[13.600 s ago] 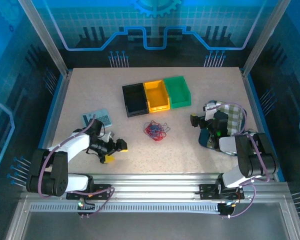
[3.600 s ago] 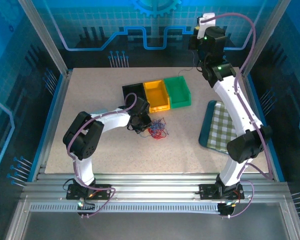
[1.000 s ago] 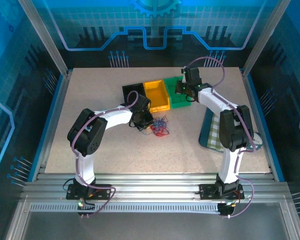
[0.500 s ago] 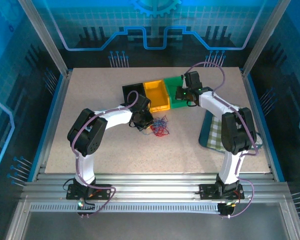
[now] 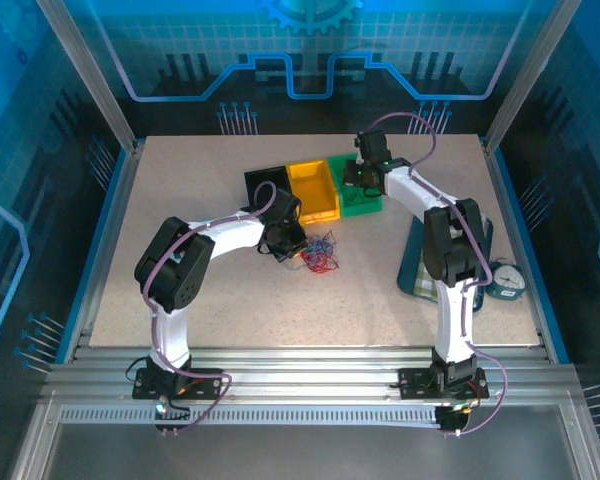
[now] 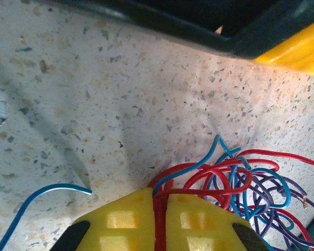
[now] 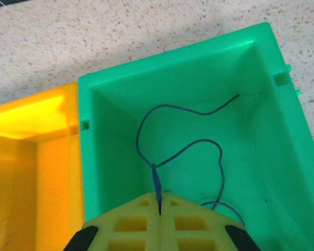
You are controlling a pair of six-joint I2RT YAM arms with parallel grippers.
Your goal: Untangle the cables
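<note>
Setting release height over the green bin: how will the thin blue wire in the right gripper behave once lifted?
Probably floppy: the blue wire hangs in loose curves from the shut right gripper into the green bin. Likely very light, being so thin. Its kinked loops suggest it may spring or snag.

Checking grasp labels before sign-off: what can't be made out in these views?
Left wrist view: wire tangle cut off at the right and bottom edges; red wire's end hidden inside the left tool.
Right wrist view: blue wire's lower loop hidden behind the right tool.
Top view: green bin's contents covered by the right arm.
</note>
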